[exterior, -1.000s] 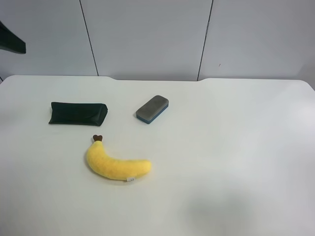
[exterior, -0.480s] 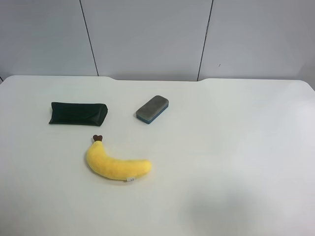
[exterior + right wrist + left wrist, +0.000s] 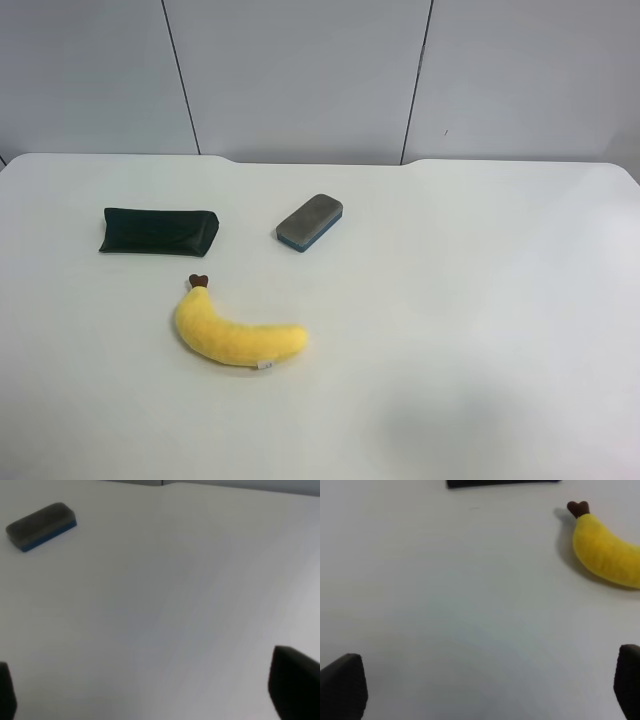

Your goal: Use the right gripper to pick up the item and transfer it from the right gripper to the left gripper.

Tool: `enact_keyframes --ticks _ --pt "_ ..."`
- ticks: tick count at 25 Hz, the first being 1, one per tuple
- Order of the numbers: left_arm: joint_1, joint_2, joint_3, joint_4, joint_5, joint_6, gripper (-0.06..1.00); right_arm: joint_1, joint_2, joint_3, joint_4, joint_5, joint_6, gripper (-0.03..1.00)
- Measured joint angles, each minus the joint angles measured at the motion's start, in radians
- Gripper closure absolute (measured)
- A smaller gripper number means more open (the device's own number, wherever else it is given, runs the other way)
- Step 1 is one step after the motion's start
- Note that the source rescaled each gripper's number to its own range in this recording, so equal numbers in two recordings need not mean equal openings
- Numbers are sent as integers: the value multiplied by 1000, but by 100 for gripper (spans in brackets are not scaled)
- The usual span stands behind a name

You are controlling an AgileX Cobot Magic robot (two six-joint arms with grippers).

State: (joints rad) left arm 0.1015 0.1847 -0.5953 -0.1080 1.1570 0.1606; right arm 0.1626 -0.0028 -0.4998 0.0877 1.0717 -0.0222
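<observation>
Overhead view: the case [image 3: 159, 231] lies flat on the white tabletop [image 3: 480, 300], well apart from both claws, neither of which enters this view. A grey block [image 3: 309, 222] sits beside the case, and a plush banana [image 3: 236, 333] lies near it, touching neither.

Left wrist view: the left claw [image 3: 488, 685] is spread wide and empty over bare tabletop, with only its two dark fingertips [image 3: 342, 686] showing at the frame corners. The case [image 3: 503, 482] lies well ahead of this claw, cut off by the frame edge so that only a dark strip shows. The banana [image 3: 602, 550] lies ahead and to one side, partly cropped.

Right wrist view: the right claw [image 3: 152, 690] is likewise spread and empty, its fingertips [image 3: 292, 687] blurred and cropped. The block [image 3: 41, 525] lies far ahead; the case is outside this view.
</observation>
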Motion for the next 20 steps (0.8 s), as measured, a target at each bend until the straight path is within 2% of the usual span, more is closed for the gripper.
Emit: enact_keyframes --ticks 7,20 --pt "0 -123 75 10 -79 -39 -6 0 0 0 0 0 0 -3" --pt "0 -147 88 32 -98 -42 -6 0 0 0 0 0 0 -3"
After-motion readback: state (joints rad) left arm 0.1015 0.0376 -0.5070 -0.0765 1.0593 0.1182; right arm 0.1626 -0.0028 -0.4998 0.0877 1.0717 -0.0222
